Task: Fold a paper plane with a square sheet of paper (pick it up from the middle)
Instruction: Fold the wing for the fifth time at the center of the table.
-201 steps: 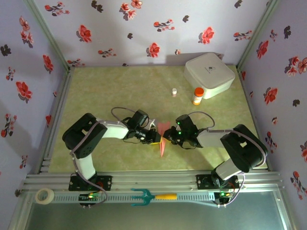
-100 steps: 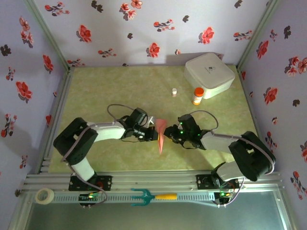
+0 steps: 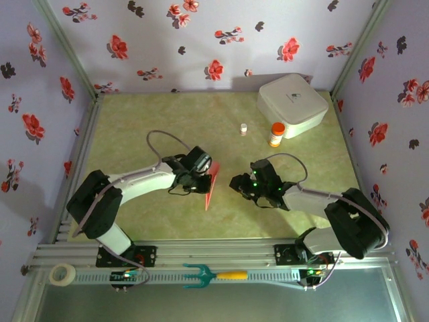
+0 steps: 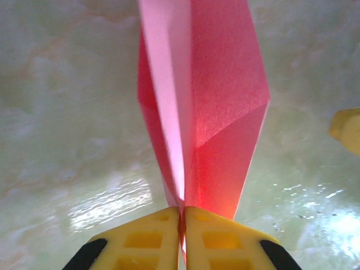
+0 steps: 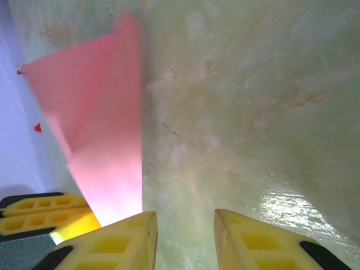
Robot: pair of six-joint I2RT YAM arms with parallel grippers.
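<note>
**Left tool (image 4: 182, 216) gripping the finished-looking paper plane (image 4: 208, 101); right tool (image 5: 185, 225) standing off empty**

The left tool is pinching shut on one end of the paper plane, its two yellow fingers pressing together over the centre crease. In its wrist view the pink layers are fanning out away from the tips. From above, the plane is showing as a slim strip on edge, sitting about mid-width on the desk (image 3: 147, 121), somewhat nearer the near edge than the far one. Whether its far end is touching the surface I cannot tell.

The right tool is waiting just to the right of the plane, a little apart from it. Its jaws are parted and holding nothing. Its own camera is catching the pink paper off to its left, not between its fingers.

Well away, the white box (image 3: 292, 104) is sitting in the far right corner with an orange-capped bottle (image 3: 275, 134) just in front of it.

By my reading, the folding is all but over and the work is moving into its closing step. The next move is probably either a last press on the wings or setting the dart down. Either one is asking for the left tool to lower gently, so the crease is not crushed, and to open only once the paper is resting flat.
</note>
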